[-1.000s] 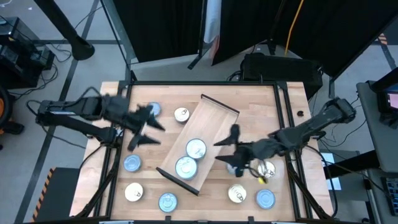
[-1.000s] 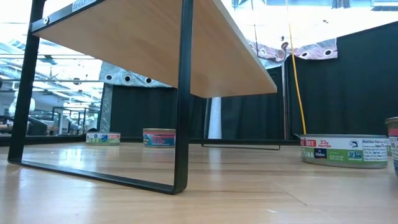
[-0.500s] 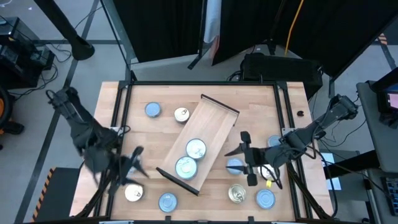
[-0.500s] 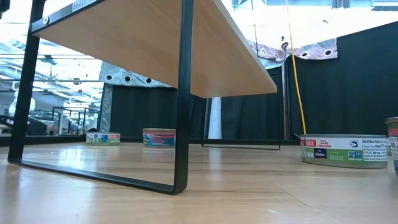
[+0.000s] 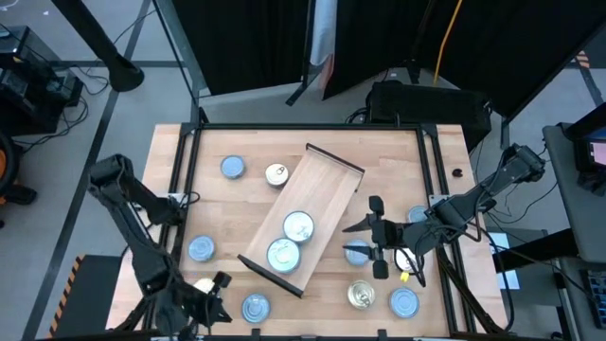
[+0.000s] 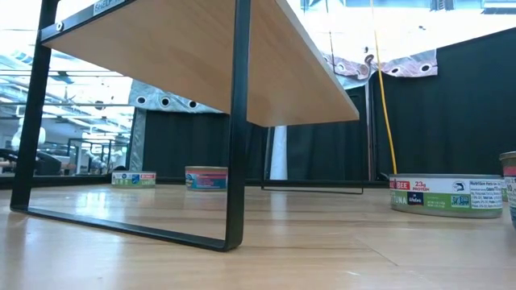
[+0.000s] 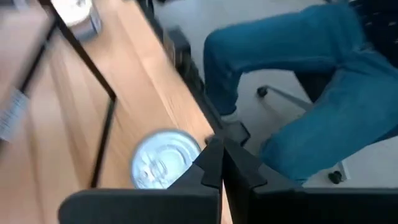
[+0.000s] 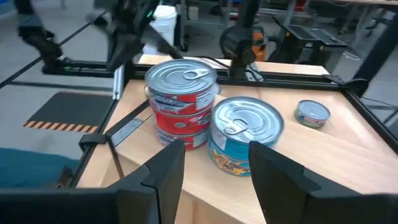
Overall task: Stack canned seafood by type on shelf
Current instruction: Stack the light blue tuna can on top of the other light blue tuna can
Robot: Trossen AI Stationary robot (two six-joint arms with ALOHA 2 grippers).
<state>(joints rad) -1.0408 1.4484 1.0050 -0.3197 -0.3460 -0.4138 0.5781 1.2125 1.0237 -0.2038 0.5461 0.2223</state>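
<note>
High view has the shelf (image 5: 320, 192) lying slantwise across the tabletop (image 5: 398, 161), and two blue-topped tins (image 5: 298, 227) sit on its board toward the near rail, just beside each other. My right gripper (image 5: 377, 237) hangs just off the shelf's right long edge, jaws part open, with a blue tin (image 5: 357, 252) on the table between them. Past my right fingers (image 8: 165, 171) stand two red-labelled pull-tab tins (image 8: 182, 102) stacked one on the other, a teal-labelled tin (image 8: 247, 134) touching their side, and a smaller tin (image 8: 313, 114) well apart from them.

My left gripper (image 5: 213, 298) is out beyond the shelf's near rail, at the table's near edge on the shelf's left side. Its fingers (image 7: 208, 165) look clenched tip to tip on nothing, though that view is blurred. A pale pull-tab tin (image 7: 165, 167) lies on the wood just beside them, and a person's legs in blue trousers (image 7: 311, 93) show past the table edge.

More tins are scattered on the table around the shelf: a blue one (image 5: 232, 168) and a silver-gold one (image 5: 276, 174) off its left long edge near the far rail, a blue one (image 5: 200, 248) farther along that side, a blue one (image 5: 254, 307) by the near rail, and a gold one (image 5: 360, 296) and a blue one (image 5: 404, 303) off its right side.
</note>
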